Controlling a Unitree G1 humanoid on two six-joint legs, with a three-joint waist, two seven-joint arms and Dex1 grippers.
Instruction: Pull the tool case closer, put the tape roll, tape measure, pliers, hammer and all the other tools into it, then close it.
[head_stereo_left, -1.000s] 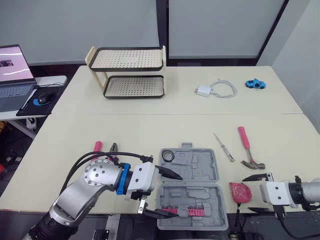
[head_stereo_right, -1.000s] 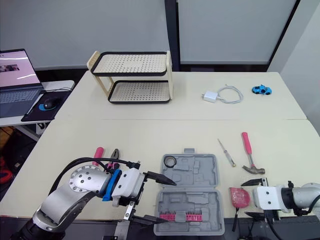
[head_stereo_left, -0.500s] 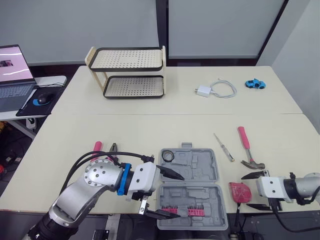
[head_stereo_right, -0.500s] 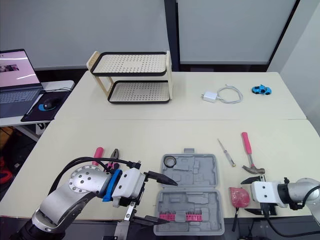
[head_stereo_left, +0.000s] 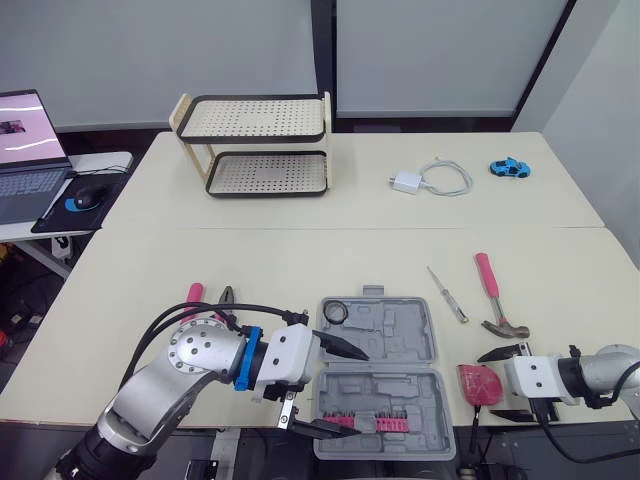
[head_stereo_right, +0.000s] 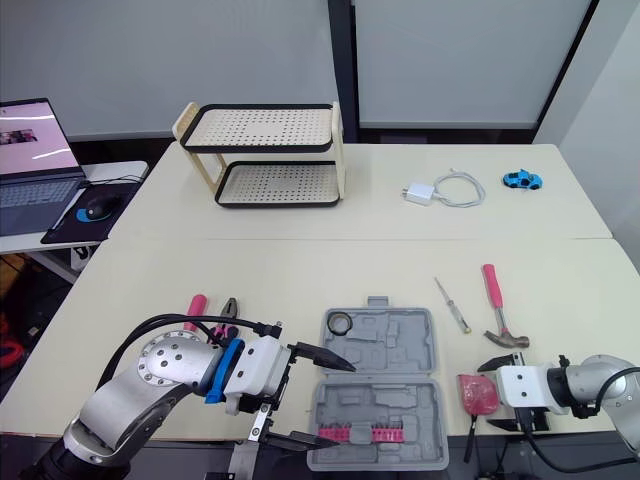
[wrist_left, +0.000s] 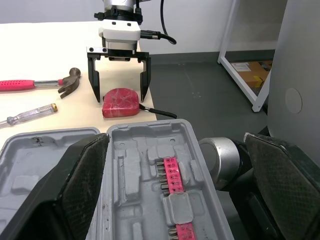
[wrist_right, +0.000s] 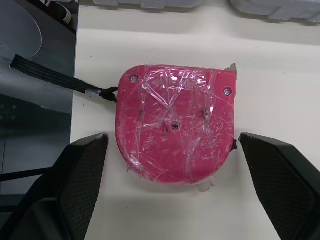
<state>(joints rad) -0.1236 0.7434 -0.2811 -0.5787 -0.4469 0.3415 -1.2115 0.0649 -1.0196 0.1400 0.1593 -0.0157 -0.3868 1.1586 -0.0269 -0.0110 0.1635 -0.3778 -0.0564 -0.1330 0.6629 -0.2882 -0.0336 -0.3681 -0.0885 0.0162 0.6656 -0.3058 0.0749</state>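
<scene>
The grey tool case lies open at the table's front edge, with a black tape roll in its far half and a pink bit strip in its near half. My left gripper is open, its fingers spread over the case's left side. The pink tape measure lies right of the case, and my right gripper is open with a finger on either side of it. Its black strap hangs over the table edge. The pliers lie left of the case. The screwdriver and the hammer lie to its right.
A two-tier perforated rack stands at the back left. A white charger with cable and a blue toy car lie at the back right. A laptop and a mouse sit on a side table at far left.
My right gripper has slid left along the front edge, so its fingers now flank the tape measure. The left arm and the case have not moved.
</scene>
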